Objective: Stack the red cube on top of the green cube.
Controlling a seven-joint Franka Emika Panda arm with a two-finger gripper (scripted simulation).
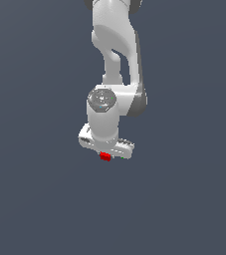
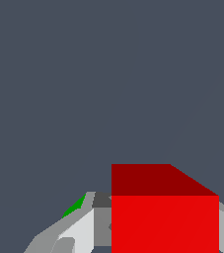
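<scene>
The white robot arm point(image 1: 115, 60) was seen reaching down, its white gripper point(image 1: 106, 153) clamped on the small bright-red cube point(image 1: 105, 156); a sliver of the small bright-green cube point(image 2: 74, 206) was seen just beside it, mostly hidden

Red cube point(image 2: 165, 222) flat matt, untextured; arm point(image 1: 115, 45) smooth white, plastic-like sheen; floor point(image 1: 30, 149) matt grey.

A: State the cube colours.
B: The red cube point(image 2: 165, 222) is plain bright red, its shaded face darker. The green cube point(image 2: 74, 206) is plain bright green.
A: And the rest?
B: The gripper point(image 1: 108, 147) is white and grey; the ground point(image 1: 35, 199) is uniform slate blue-grey.
</scene>
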